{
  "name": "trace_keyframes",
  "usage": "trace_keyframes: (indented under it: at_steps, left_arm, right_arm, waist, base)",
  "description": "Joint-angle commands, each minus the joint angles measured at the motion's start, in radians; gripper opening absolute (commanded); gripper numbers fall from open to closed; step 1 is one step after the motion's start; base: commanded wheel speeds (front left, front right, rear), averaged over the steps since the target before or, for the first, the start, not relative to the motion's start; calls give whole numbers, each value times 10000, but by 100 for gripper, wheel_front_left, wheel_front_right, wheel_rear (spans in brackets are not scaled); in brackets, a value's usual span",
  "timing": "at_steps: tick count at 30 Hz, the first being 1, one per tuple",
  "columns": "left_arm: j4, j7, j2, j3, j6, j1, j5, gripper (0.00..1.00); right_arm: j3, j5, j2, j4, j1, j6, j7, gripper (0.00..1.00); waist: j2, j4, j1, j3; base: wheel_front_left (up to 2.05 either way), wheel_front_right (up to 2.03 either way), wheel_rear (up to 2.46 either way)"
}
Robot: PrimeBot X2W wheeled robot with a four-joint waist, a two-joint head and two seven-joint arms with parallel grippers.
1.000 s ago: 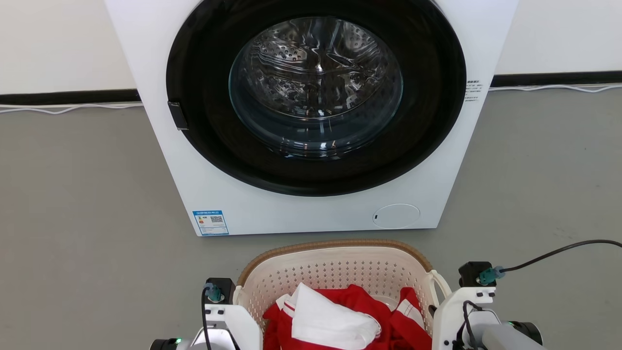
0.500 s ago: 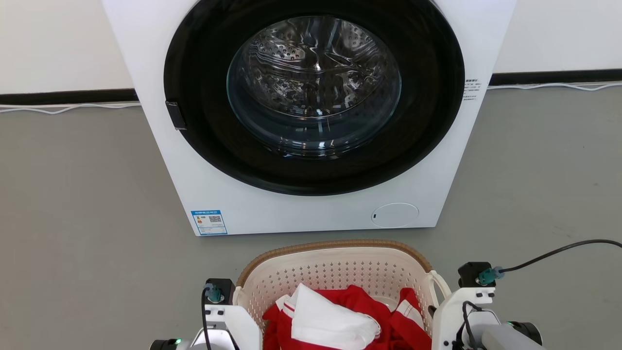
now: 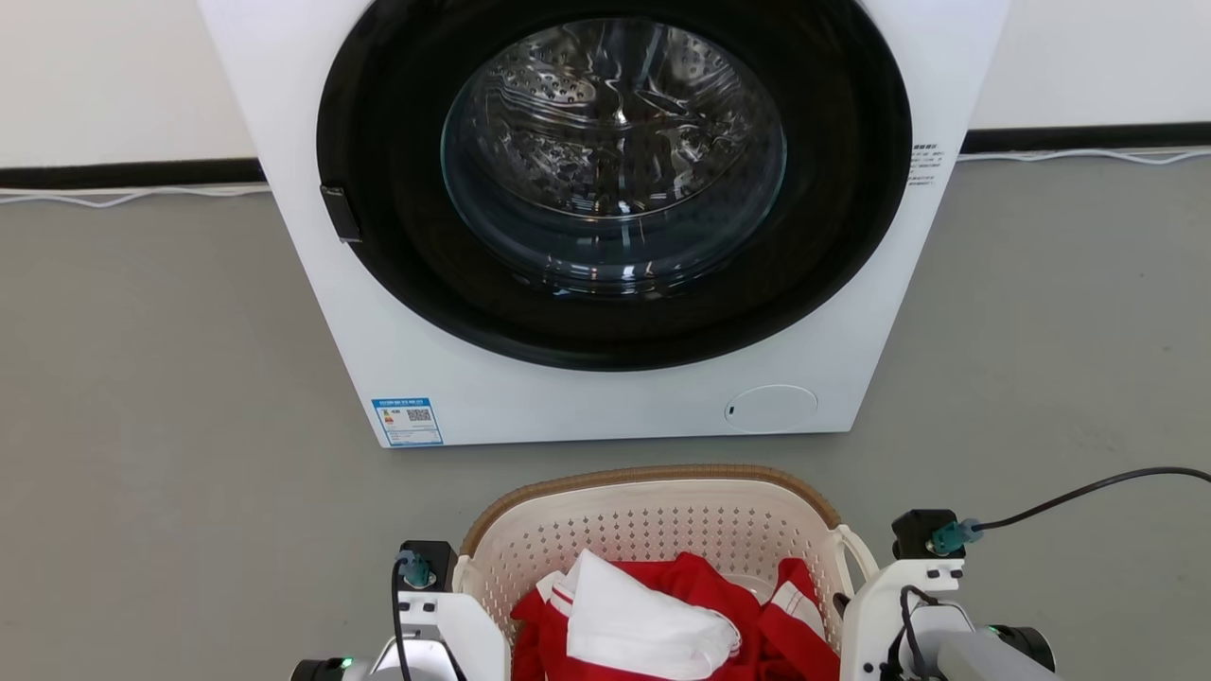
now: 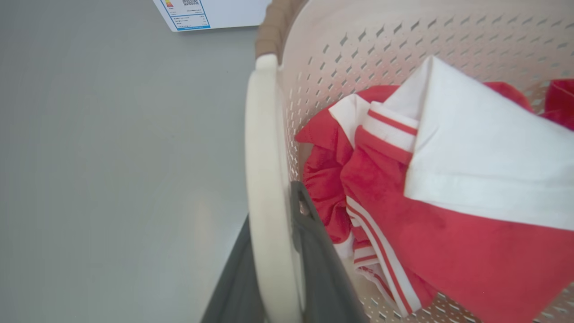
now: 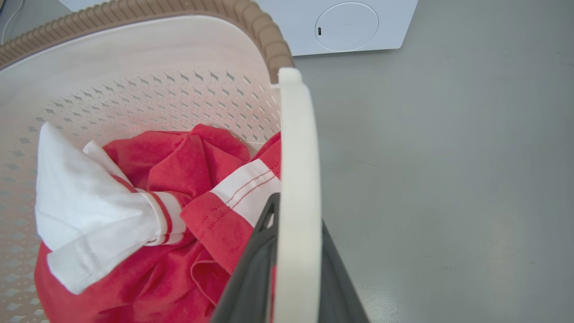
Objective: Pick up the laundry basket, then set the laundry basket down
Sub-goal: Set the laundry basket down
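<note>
In our head view the laundry basket (image 3: pixel 653 534) sits at 6 o'clock, low in the middle, on or just above the grey floor (image 3: pixel 170 378); we cannot tell which. Its brown woven-look rim (image 3: pixel 653 472) curves toward 12 o'clock, where the white front-loading washing machine (image 3: pixel 568 407) stands near it, round door shut, a blue label (image 3: pixel 408 421) at its 7 o'clock corner and a round cover (image 3: pixel 771 409) at its 5 o'clock corner.

Inside the basket lies a crumpled red garment with white stripes (image 3: pixel 785 615), with a white cloth (image 3: pixel 643 619) on top of it.

Our left gripper (image 4: pixel 273 211) is clamped on the basket's left loop handle (image 4: pixel 262 148): one dark finger (image 4: pixel 314 251) runs inside the basket wall, the other outside, with the white loop pressed between them. Our right gripper (image 5: pixel 298 215) grasps the right loop handle (image 5: pixel 298 143) the same way, one finger (image 5: pixel 255 264) on the clothing side and one on the floor side.

A black cable (image 3: pixel 1088 487) trails off from the right wrist toward 3 o'clock.
</note>
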Motion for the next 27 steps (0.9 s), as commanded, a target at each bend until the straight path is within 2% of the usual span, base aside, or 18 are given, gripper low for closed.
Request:
trace_keyframes:
  at_steps: [1,12,27]
  left_arm:
    - [-52,-87,116,59,-52,-377,15,0]
    - [-329,-483,116,12,223,-941,99,0]
    - [-725,-1877,116,248,776,-2901,16,0]
  right_arm:
    - [150,75,106,-196,-190,77,-287,0]
    - [390,252,107,-308,-679,77,-855,0]
    - [596,178,99,-489,-2574,77,-2581,0]
  waist:
    - [-1,13,0,57]
    - [-1,102,0,1165]
    - [-1,124,0,4225]
  base:
    - [0,0,0]
    - [0,0,0]
    - [0,0,0]
